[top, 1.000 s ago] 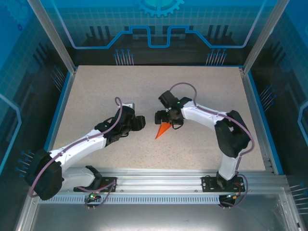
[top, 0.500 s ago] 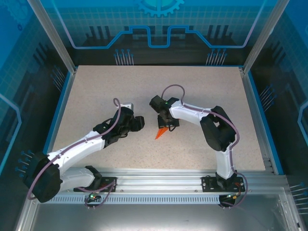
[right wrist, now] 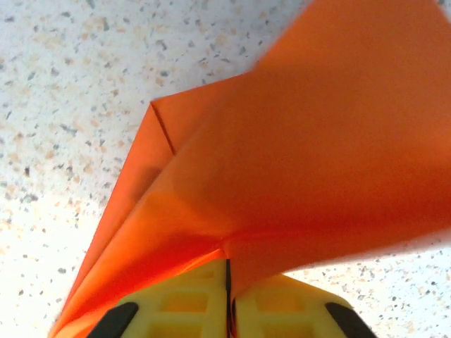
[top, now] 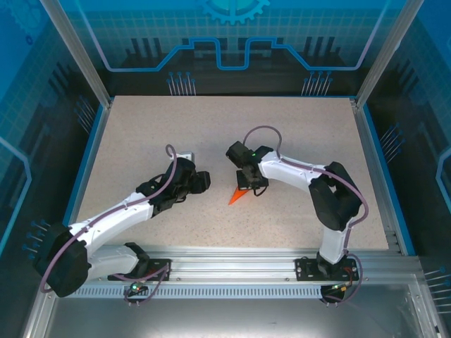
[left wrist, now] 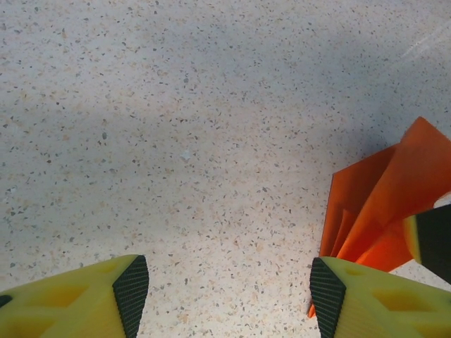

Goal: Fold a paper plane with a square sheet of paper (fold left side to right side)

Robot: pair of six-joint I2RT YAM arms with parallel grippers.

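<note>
Speckled table [top: 141, 127] — right tool [right wrist: 227, 296] now clamped on paper plane [right wrist: 303, 155].

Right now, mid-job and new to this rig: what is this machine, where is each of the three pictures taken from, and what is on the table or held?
The machine is two white-and-black robot arms, a left arm and a right arm, bolted at the near edge of a speckled beige table. The overhead picture looks down from behind them. The other two come from a camera on each wrist, so the yellow fingers at the bottom are that arm's own. Mid-table is a small pointed dart of bright orange folded paper. The right hand is shut on its wide end. The left hand is open, holding nothing, beside the dart.
</note>
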